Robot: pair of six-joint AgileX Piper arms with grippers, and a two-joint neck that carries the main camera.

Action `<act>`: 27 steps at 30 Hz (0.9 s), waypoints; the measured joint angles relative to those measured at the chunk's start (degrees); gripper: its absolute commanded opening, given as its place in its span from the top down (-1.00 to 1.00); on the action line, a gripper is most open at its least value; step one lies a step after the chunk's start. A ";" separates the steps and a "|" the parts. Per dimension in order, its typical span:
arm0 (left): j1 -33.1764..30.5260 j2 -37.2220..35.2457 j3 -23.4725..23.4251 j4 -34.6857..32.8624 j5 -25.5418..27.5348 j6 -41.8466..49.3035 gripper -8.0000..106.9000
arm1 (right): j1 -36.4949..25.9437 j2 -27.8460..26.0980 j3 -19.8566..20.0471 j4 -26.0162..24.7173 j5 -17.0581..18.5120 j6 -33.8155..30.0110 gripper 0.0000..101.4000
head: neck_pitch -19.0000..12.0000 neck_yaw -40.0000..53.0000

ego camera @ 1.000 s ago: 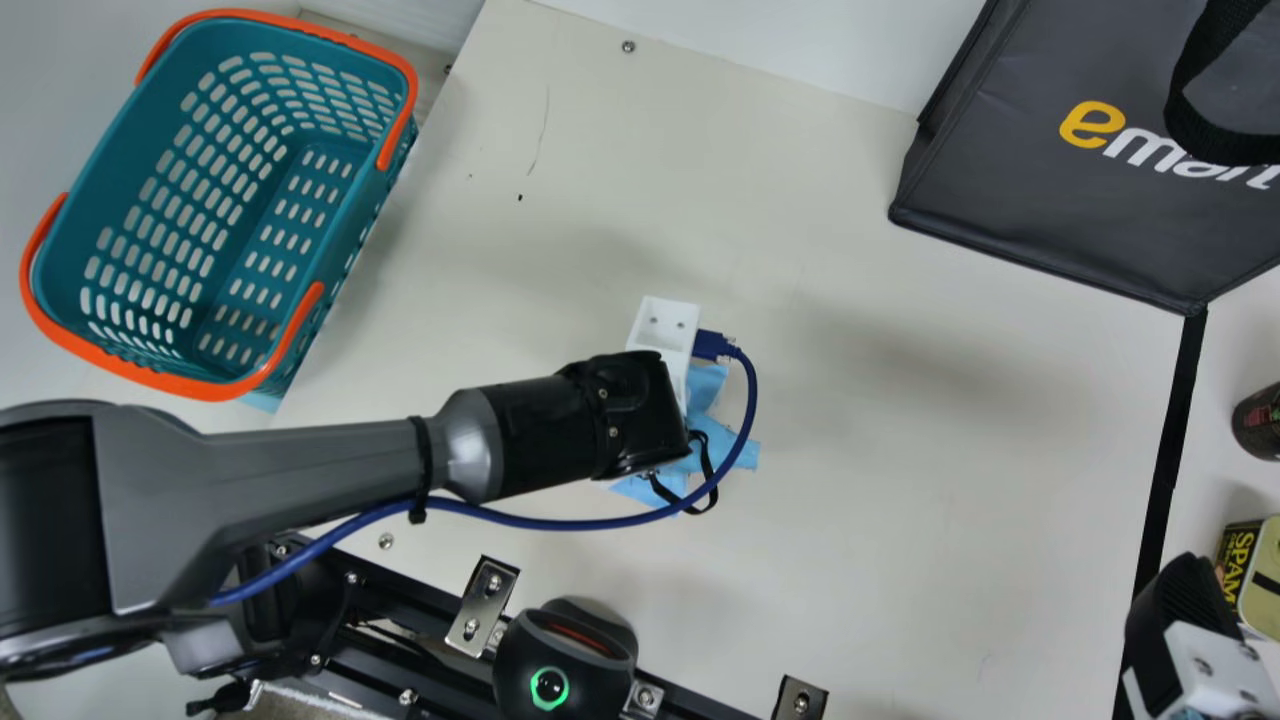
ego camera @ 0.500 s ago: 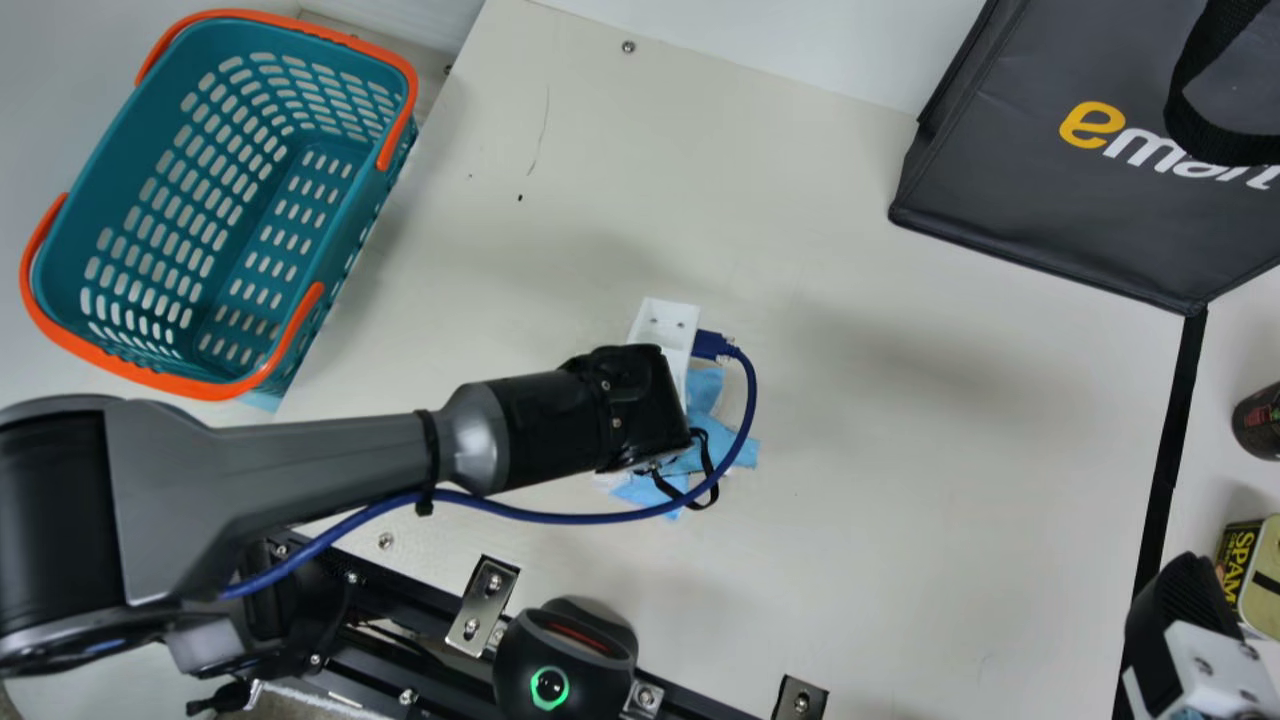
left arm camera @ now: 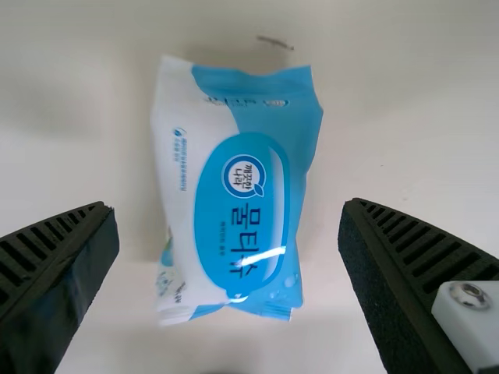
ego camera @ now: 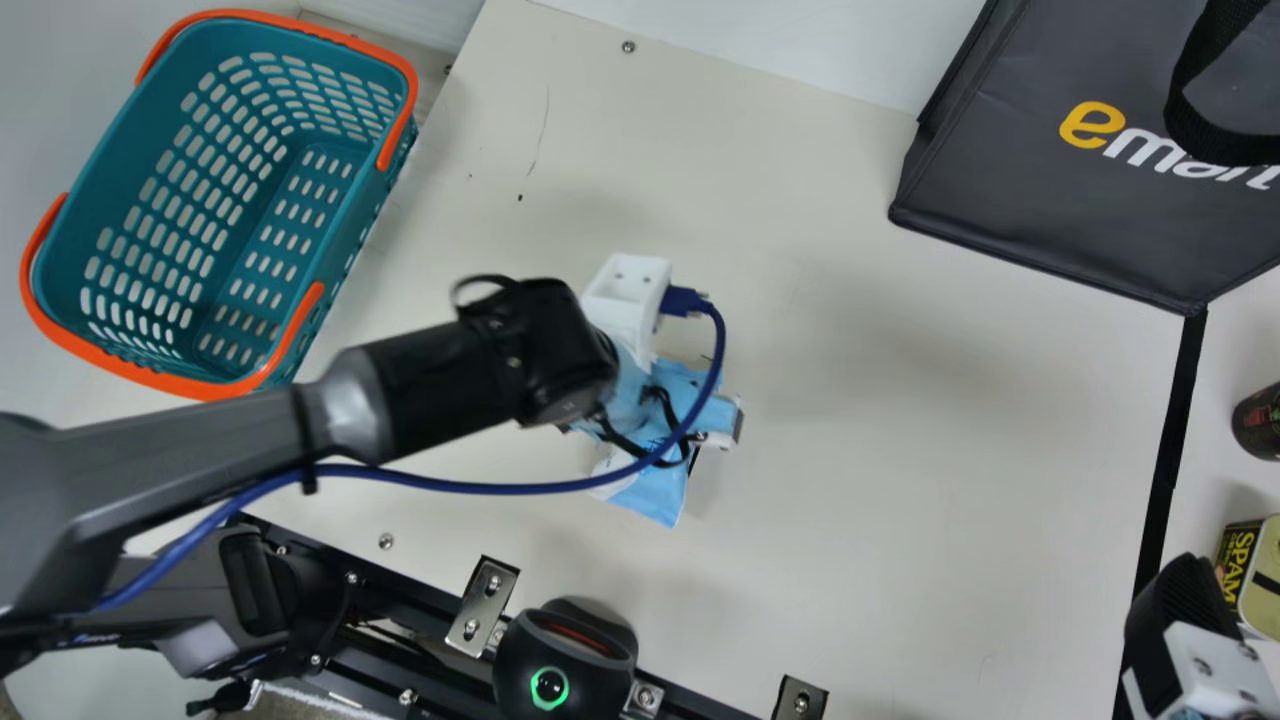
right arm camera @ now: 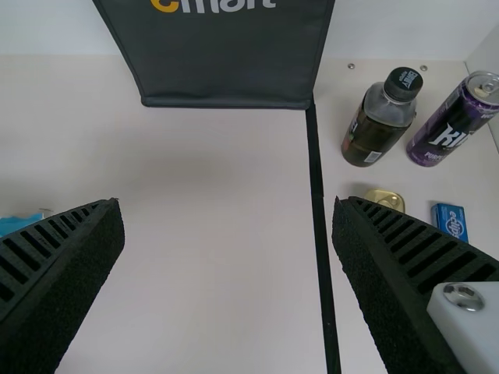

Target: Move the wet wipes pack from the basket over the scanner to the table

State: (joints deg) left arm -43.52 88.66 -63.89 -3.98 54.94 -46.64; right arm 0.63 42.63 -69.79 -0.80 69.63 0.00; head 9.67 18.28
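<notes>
Pack (left arm camera: 242, 195) found lying flat on the table (ego camera: 900, 500), printed face up, between the basket (ego camera: 110, 180) and the bag (ego camera: 1000, 180) and well apart from the scanner (ego camera: 565, 665). Left gripper (left arm camera: 228, 226) stands wide open, both fingers well above the pack, and grips nothing. Right gripper (right arm camera: 226, 226) is likewise wide open, holding nothing. Step in hand is judged to be withdrawal after release; placement appears complete. Recommended: lift straight up, keeping the spread even, now that both fingertips are above the pack; then swing aside. Closing or drifting sideways can no longer nudge or drag the soft wrapper. Cable (ego camera: 500, 488) loops near the wrist; allow it slack and watch for snagging.
</notes>
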 measured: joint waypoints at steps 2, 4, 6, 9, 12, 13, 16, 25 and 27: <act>2.40 -2.28 0.41 -1.34 0.35 2.76 -0.71 | 0.00 0.00 0.00 0.00 0.00 0.00 -0.87 | -0.09 0.00; 4.70 -4.56 0.71 -2.30 0.82 5.41 -0.71 | 0.00 0.00 0.00 0.00 0.00 0.00 -0.87 | 0.00 0.00; 7.43 -7.08 1.45 -3.18 1.08 8.40 -0.71 | 0.00 0.00 0.00 0.00 0.00 0.00 -0.87 | -0.09 0.00; 11.46 -10.78 2.45 -4.83 1.13 12.82 -0.71 | 0.00 0.00 0.00 0.00 0.00 0.00 -0.87 | 0.00 0.00; 15.71 -13.82 3.44 -4.57 0.95 16.18 -0.71 | 0.00 0.00 0.00 0.00 0.00 0.00 -0.87 | 0.00 0.00; 16.88 -14.57 3.56 -4.19 0.95 16.90 -0.71 | 0.00 0.00 0.00 0.00 0.00 0.00 -0.87 | 0.00 0.00; 18.21 -15.09 3.56 -4.13 1.05 17.73 -0.71 | 0.00 0.00 0.00 0.00 0.00 0.00 -0.87 | -0.09 0.00; 18.21 -15.09 3.56 -4.13 1.05 17.74 -0.71 | 0.00 0.00 0.00 0.00 0.00 0.00 -0.87 | -0.09 -0.09; 18.21 -15.09 3.56 -4.13 1.05 17.74 -0.71 | 0.00 0.00 0.00 0.00 0.00 0.00 -0.87 | -0.09 0.00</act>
State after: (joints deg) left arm -25.31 73.57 -60.33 -8.11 55.99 -28.90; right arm 0.63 42.63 -69.79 -0.80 69.63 0.00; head 9.58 18.28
